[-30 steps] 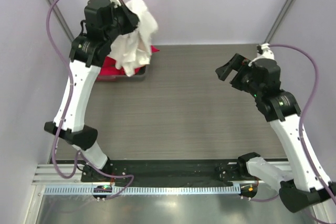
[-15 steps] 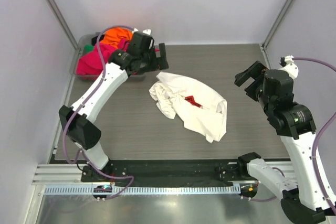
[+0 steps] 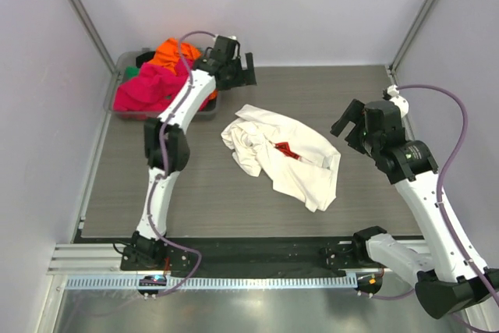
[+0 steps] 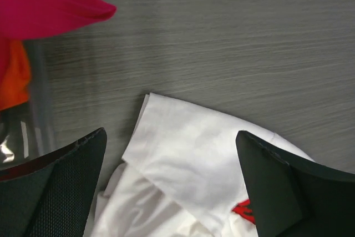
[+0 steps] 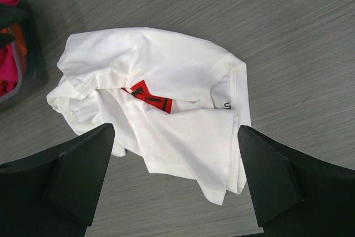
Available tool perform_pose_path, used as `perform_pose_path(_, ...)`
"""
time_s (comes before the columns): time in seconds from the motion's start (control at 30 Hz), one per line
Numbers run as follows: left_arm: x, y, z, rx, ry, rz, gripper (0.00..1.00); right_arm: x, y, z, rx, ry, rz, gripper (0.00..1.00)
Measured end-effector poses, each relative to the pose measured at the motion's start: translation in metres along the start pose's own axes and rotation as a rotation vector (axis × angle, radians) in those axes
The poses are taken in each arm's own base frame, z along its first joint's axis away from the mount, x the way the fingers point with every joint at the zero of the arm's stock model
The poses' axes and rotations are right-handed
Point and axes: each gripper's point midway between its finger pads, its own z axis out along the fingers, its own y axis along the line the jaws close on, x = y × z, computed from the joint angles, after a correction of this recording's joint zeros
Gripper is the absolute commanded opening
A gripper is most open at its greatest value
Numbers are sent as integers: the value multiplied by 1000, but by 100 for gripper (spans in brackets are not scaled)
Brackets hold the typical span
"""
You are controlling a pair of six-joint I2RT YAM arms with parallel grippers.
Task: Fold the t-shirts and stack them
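Note:
A cream-white t-shirt (image 3: 290, 163) lies crumpled on the grey table, with a bit of red print (image 3: 287, 150) showing at its middle. Hot pink (image 3: 148, 87) and orange (image 3: 171, 52) t-shirts are heaped in the bin at the back left. My left gripper (image 3: 243, 74) hangs open just behind the white shirt's far edge, holding nothing. In the left wrist view the white t-shirt (image 4: 183, 159) lies below the open left gripper (image 4: 171, 134). My right gripper (image 3: 349, 124) is open to the right of the shirt. The right wrist view shows the white t-shirt (image 5: 166, 76) beyond the open right gripper (image 5: 176, 130).
A grey plastic bin (image 3: 115, 111) stands in the back left corner, and its clear wall (image 4: 39, 115) shows beside the left fingers. Pale walls close off the table at the back and both sides. A black rail (image 3: 257, 251) runs along the near edge.
The left gripper let go of the white t-shirt, which dropped from high at the back onto the table's middle. The left arm came down beside the bin. The right gripper came down slightly.

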Motion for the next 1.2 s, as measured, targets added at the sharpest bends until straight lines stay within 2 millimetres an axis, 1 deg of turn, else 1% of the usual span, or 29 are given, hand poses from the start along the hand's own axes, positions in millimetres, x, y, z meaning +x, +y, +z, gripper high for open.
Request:
perform_pose_path(0.07, 17, 5, 42, 4, 47, -3, 100, 1, -1, 2, -4, -7, -11, 100)
perform_pose_path(0.1, 28, 9, 58, 0, 71, -6, 100, 1, -2, 3, -6, -15, -15, 100)
perform_pose_path(0.13, 42, 17, 74, -13, 105, -16, 100, 0, -2, 2, -11, -24, -22, 100)
perform_pose_path(0.2, 67, 33, 96, -37, 169, -40, 100, -4, 0, 2, -22, -37, -38, 100)
perform_pose_path(0.23, 70, 36, 98, -41, 177, -41, 100, -5, 2, 4, -26, -40, -47, 100)
perform_pose_path(0.3, 76, 49, 100, -63, 196, -53, 100, -1, 4, 12, -22, -17, -66, 100)
perform_pose_path(0.37, 69, 60, 99, -73, 186, -69, 100, 9, 5, 24, -19, 22, -86, 100)
perform_pose_path(0.43, 60, 75, 95, -90, 172, -90, 100, 27, 1, 42, 4, 90, -109, 100)
perform_pose_path(0.47, 53, 85, 92, -100, 162, -105, 100, 38, -2, 51, 20, 125, -119, 100)
perform_pose_path(0.5, 46, 95, 88, -109, 152, -119, 100, 52, -8, 61, 44, 173, -133, 100)
perform_pose_path(0.53, 38, 99, 83, -97, 141, -137, 100, 66, -14, 70, 67, 219, -145, 99)
perform_pose_path(0.6, 20, 103, 68, -95, 105, -159, 100, 88, -24, 80, 95, 292, -160, 96)
perform_pose_path(0.63, 14, 105, 62, -96, 94, -167, 100, 98, -28, 84, 102, 324, -165, 91)
perform_pose_path(0.7, 4, 109, 44, -100, 74, -178, 100, 114, -32, 87, 98, 372, -167, 87)
perform_pose_path(0.73, 2, 109, 37, -101, 70, -180, 100, 119, -33, 88, 90, 386, -166, 83)
perform_pose_path(0.77, 2, 107, 28, -106, 67, -177, 100, 124, -33, 88, 81, 399, -166, 82)
perform_pose_path(0.87, 8, 106, 0, -134, 70, -168, 100, 137, -33, 88, 61, 429, -167, 77)
perform_pose_path(0.93, 17, 102, -22, -147, 77, -159, 100, 149, -36, 84, 50, 448, -172, 75)
perform_pose_path(0.97, 25, 100, -34, -151, 88, -155, 100, 156, -38, 81, 46, 459, -173, 75)
perform_pose_path(1.07, 42, 93, -70, -152, 93, -146, 100, 180, -44, 65, 20, 486, -173, 75)
perform_pose_path(1.13, 49, 88, -91, -144, 82, -140, 100, 195, -46, 51, -12, 497, -169, 74)
perform_pose_path(1.2, 59, 89, -111, -141, 73, -138, 100, 209, -46, 40, -44, 514, -153, 73)
